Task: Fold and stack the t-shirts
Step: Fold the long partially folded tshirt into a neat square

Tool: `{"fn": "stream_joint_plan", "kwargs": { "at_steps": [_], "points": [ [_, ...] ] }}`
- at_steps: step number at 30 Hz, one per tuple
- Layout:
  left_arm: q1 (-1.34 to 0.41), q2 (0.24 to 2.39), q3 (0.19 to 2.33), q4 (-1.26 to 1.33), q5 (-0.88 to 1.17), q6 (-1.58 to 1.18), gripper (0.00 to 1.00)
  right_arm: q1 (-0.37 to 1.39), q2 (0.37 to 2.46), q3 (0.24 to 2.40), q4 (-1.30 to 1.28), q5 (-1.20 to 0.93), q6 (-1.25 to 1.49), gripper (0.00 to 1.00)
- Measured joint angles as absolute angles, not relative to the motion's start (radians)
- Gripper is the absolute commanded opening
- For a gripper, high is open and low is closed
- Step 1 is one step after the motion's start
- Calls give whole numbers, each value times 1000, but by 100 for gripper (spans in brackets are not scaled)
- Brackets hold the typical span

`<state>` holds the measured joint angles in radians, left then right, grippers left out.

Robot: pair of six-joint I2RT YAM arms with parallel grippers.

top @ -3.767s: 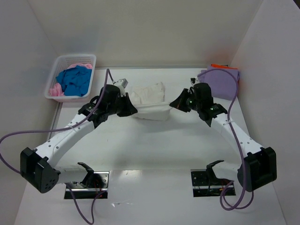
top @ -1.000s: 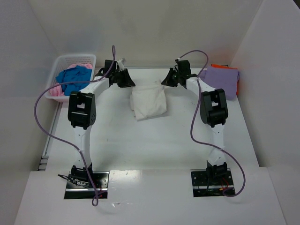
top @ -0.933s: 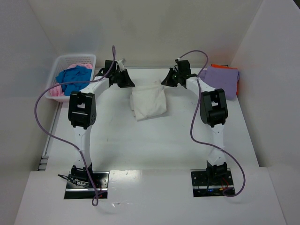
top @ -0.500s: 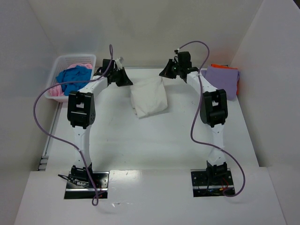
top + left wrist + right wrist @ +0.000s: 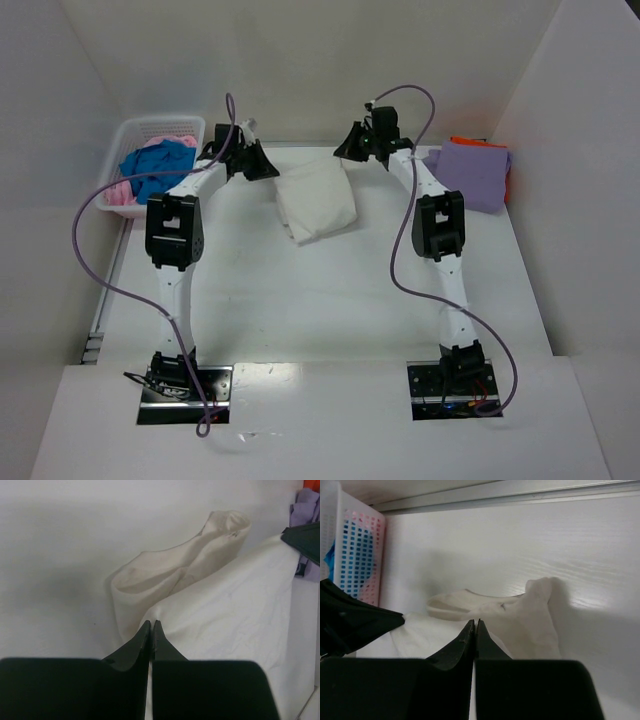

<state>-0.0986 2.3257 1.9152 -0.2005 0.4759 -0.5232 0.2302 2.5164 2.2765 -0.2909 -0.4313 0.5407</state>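
On the far side of the table (image 5: 330, 300), the left gripper (image 5: 268, 170) is clamped tight on the far-left corner of the folded cream-white t-shirt (image 5: 318, 203). The right gripper (image 5: 345, 155) pinches the opposite corner, holding it raised.

Anchor on the cream t-shirt (image 5: 318, 203): bare table (image 5: 320, 300) on its near side, a wide open lane. It is flanked by the left arm (image 5: 175, 225) and the right arm (image 5: 440, 225). The left gripper (image 5: 268, 172) and right gripper (image 5: 345, 157) pinch its far corners, blocking the back. A basket (image 5: 150, 121) sits far left, a lavender shirt (image 5: 472, 175) right, and the wall (image 5: 300, 70) is close behind.
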Motion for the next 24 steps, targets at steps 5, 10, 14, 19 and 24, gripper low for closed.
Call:
{"fn": "stream_joint_plan", "kwargs": {
  "at_steps": [5, 10, 14, 19, 24],
  "points": [
    [-89, 2384, 1955, -200, 474, -532, 19, 230, 2660, 2476, -366, -435, 541, 5],
    [-85, 2421, 1990, -210, 468, -531, 53, 230, 2787, 2691, -425, -437, 545, 62],
    [-78, 2423, 1998, -215, 466, -523, 76, 230, 2806, 2734, -456, -431, 532, 83],
    [-68, 2386, 1952, -219, 456, -503, 84, 230, 2802, 2757, -500, -401, 503, 83],
    [-62, 2236, 1779, -201, 464, -495, 88, 230, 2705, 2634, -538, -376, 456, 86]
  ]
}}
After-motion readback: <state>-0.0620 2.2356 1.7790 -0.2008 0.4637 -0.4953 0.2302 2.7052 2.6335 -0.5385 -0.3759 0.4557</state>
